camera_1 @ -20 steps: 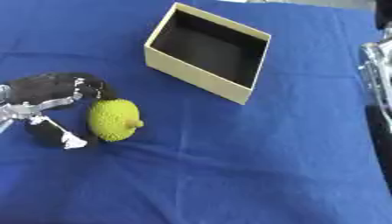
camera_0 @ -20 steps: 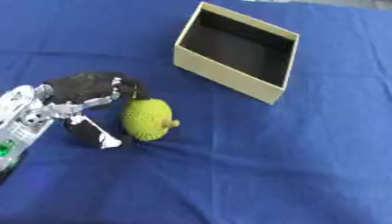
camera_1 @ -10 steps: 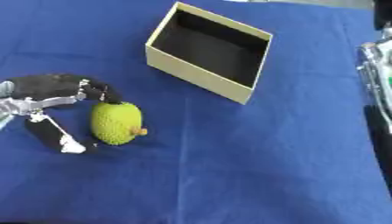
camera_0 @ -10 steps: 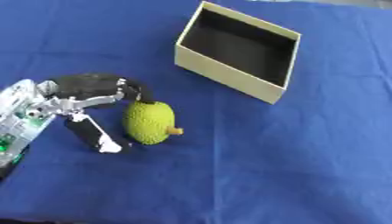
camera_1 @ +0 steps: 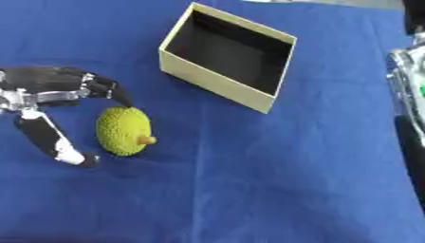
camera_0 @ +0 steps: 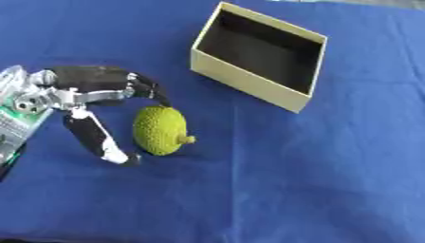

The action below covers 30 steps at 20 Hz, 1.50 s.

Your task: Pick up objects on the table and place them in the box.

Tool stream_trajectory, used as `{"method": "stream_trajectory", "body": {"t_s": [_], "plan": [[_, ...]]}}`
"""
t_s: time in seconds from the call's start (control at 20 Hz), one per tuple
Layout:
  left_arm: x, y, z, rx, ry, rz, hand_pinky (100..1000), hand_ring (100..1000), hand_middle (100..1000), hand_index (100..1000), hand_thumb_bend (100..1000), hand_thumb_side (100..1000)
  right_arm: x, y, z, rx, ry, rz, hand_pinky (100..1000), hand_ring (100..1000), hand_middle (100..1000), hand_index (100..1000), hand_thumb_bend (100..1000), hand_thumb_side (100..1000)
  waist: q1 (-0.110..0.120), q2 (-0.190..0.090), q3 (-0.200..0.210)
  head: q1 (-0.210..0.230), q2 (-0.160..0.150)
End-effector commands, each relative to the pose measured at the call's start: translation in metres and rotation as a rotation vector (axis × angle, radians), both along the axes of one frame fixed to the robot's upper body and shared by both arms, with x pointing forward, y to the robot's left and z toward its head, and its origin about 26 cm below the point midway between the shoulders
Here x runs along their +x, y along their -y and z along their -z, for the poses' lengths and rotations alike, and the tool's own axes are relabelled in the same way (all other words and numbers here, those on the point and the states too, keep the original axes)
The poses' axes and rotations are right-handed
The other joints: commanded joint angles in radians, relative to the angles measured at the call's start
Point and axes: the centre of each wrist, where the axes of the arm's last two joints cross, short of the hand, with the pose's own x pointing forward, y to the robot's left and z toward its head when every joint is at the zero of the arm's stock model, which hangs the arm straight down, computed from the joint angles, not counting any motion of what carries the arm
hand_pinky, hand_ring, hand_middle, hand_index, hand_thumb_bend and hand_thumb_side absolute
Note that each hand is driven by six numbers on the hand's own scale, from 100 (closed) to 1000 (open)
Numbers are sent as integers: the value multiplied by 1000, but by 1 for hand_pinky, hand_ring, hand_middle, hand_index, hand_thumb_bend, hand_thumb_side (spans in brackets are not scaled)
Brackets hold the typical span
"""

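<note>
The left hand (camera_0: 79,92) is spread wide just left of the bumpy yellow-green fruit (camera_0: 161,129), thumb and fingers bracketing it but not closed on it. The fruit lies on the blue table (camera_0: 291,180), well apart from the open cardboard box (camera_0: 249,85) beyond it. The right arm shows at the right edge; its hand cannot be made out.

A blue cloth covers the surface (camera_0: 315,180). The left hand (camera_0: 83,95) comes in from the left edge with its fingers (camera_0: 141,85) spread above and its thumb (camera_0: 98,138) reaching down beside a bumpy yellow-green fruit (camera_0: 160,129). The fruit lies between fingers and thumb, its short stem pointing right; whether they touch it cannot be told. An open tan box (camera_0: 253,90) with a dark interior sits up and to the right, apart from the fruit.
</note>
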Motion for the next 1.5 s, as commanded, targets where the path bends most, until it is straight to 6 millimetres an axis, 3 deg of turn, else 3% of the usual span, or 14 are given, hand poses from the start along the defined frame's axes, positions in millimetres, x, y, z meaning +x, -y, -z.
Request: {"method": "stream_trajectory", "body": {"t_s": [0.05,0.7,1.5], "plan": [[-5,-1,-20,16,27,-5,930,845,825,897,639,346,-5,3,-7,-9,25,6,745,660,606,736,365,665,3,-27,-1,0,-11],[-3,5,-26,30,72,-40,918,845,829,898,636,303,-4,2,-6,-5,22,5,745,660,605,736,365,665,-2,-26,-4,2,-14],[9,15,-7,62,69,-49,899,827,812,881,623,261,-4,2,-6,5,21,8,746,660,604,736,369,663,-5,-25,-10,1,-16]]}}
